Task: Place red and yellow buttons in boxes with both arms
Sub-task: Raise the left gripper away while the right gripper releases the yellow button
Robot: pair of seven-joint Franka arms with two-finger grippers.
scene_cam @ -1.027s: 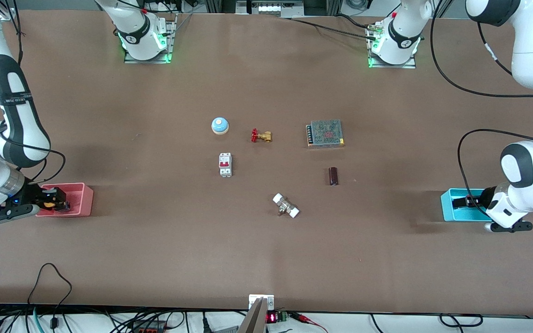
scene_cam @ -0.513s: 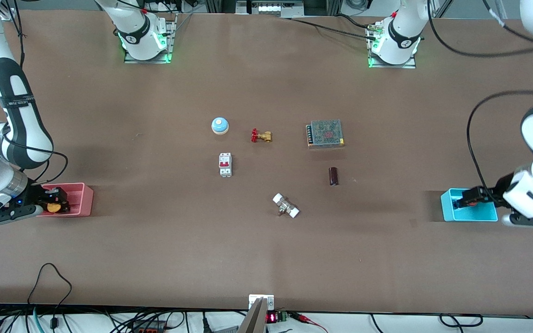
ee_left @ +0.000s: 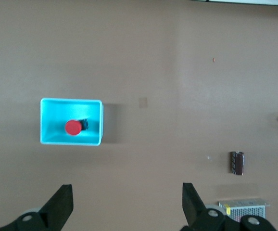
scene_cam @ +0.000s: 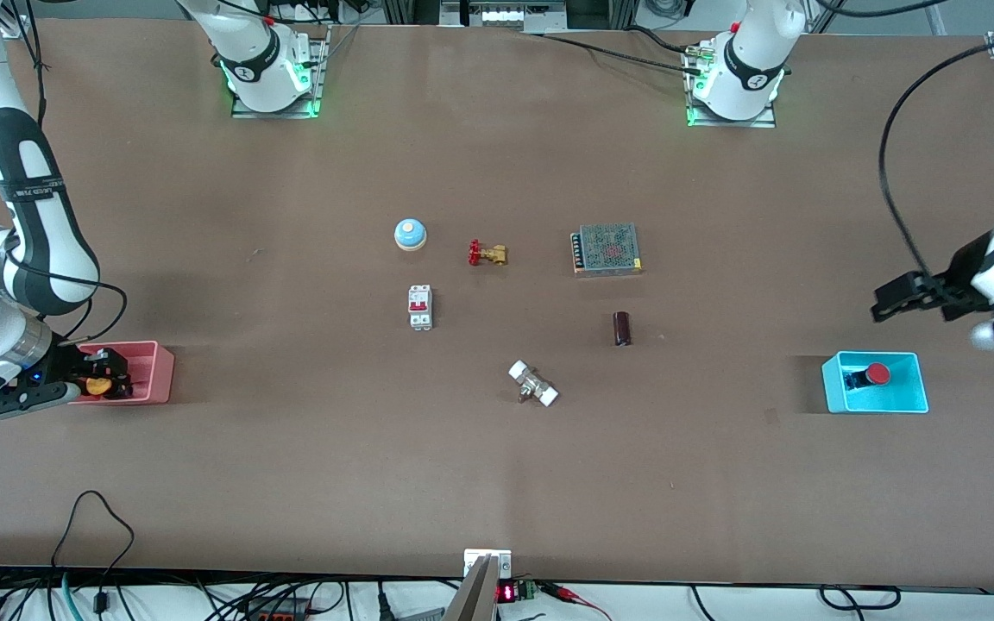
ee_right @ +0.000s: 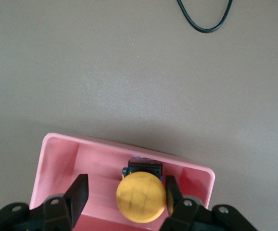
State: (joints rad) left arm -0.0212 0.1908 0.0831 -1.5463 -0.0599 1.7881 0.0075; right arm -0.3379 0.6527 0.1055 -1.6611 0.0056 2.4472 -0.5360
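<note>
We see the red button (scene_cam: 876,373) lying in the cyan box (scene_cam: 915,399) at the left arm's end of the worktop (scene_cam: 497,483); the left gripper (ee_left: 127,204) hangs wide and empty above the worktop beside it. The right gripper (ee_right: 124,192) sits low in the pink box (ee_right: 57,159), its fingers spread beside the yellow button (ee_right: 141,198); a circuit breaker (scene_cam: 420,307), brass valve (scene_cam: 487,254) and power supply (scene_cam: 607,249) lie mid-worktop, well apart from both boxes.

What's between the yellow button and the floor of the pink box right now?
Nothing visible. The yellow button sits between the right gripper's open jaws, inside the pink box; whether it rests on the floor cannot be told. The left gripper hangs open above the table.
</note>
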